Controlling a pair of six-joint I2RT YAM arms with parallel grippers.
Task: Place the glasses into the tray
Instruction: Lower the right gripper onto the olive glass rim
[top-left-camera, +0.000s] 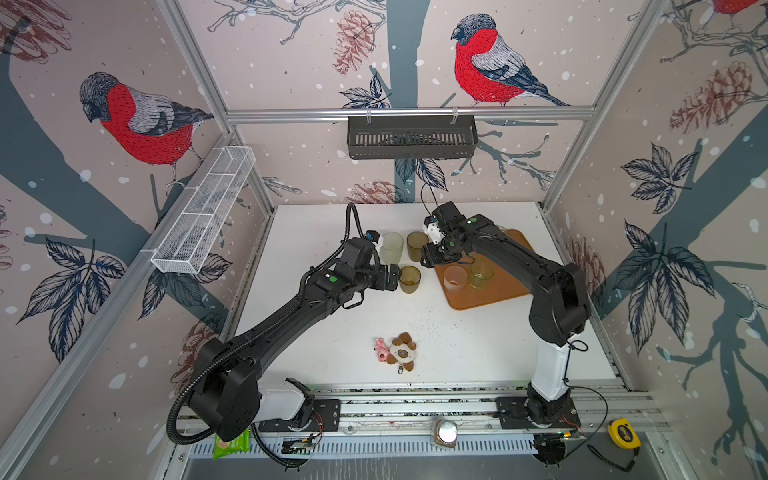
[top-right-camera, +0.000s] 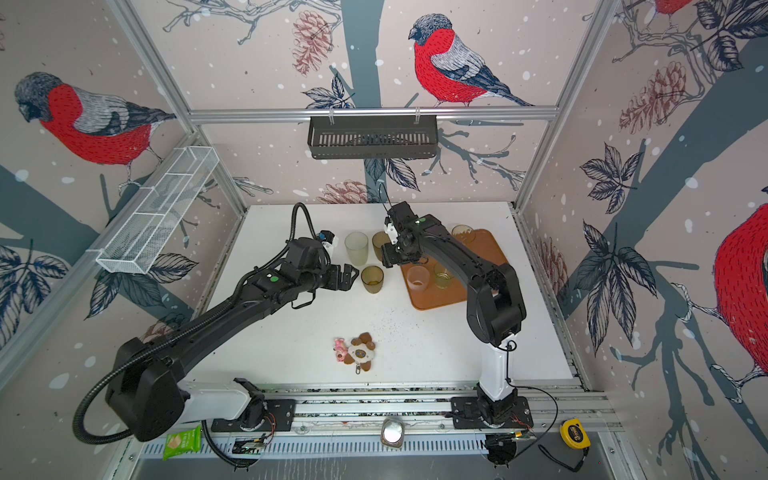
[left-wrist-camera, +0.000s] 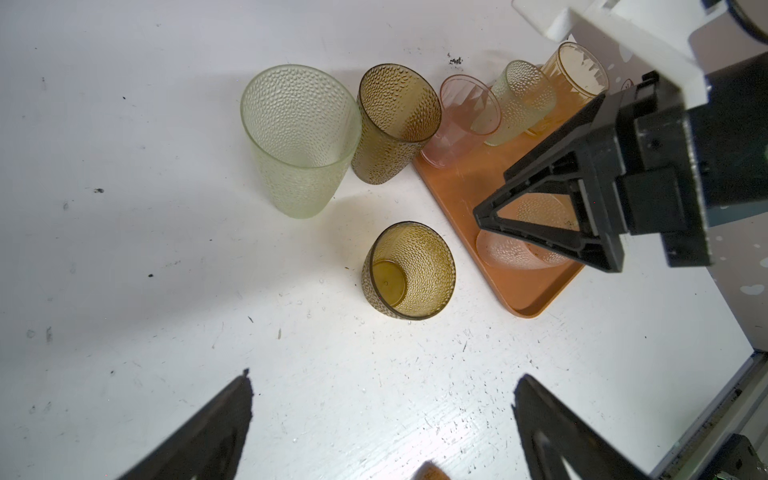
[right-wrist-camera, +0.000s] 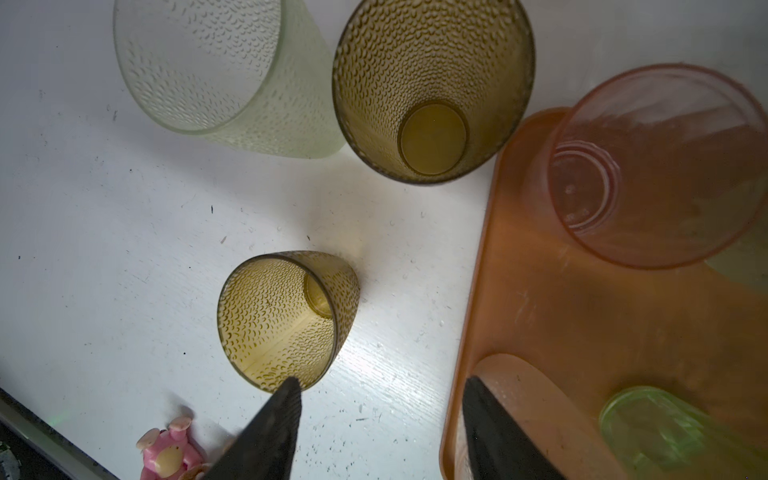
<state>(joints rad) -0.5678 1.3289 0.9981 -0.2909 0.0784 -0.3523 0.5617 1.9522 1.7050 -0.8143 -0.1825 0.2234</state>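
Left gripper (top-left-camera: 392, 277) hung low over the white table (top-left-camera: 332, 332) with its jaws spread wide and nothing between them. In both top views it sat just at 9 o'clock of a short amber tumbler (top-left-camera: 410, 279). The left wrist view showed that tumbler ahead of the fingertips (left-wrist-camera: 228, 415) and apart from them.

Right gripper (top-left-camera: 428, 258) hovered at the same tumbler's 1 o'clock, its jaws parted and empty. It straddled the left rim of the tray (top-left-camera: 490, 299): in the right wrist view one finger was over bare table and the other over the tray.

The tray, orange-brown, lay at 3 o'clock of the short amber tumbler. Five tumblers stood upright in it:
- A frosted tumbler (top-left-camera: 455, 280) stood near the left rim.
- A short pale green tumbler (top-left-camera: 481, 274) stood just at the frosted one's 3 o'clock.
- A pink tumbler (left-wrist-camera: 461, 120) stood at about its 12 o'clock, mostly hidden under the right arm in the top views.
- A ribbed amber tumbler (top-right-camera: 462, 233) stood at its 1 o'clock, in the tray's far corner.
- A pale textured tumbler stood between the pink and the ribbed amber ones.

Three more stood on the table outside the tray. A tall pale green tumbler (top-left-camera: 392, 247) was at 11 o'clock of the short amber one, and a tall brown-amber tumbler (top-left-camera: 417, 246) at its 12 o'clock. The two tall ones were side by side; whether they touched could not be told. Small toy keychains (top-left-camera: 397, 351) lay at 6 o'clock, well apart.
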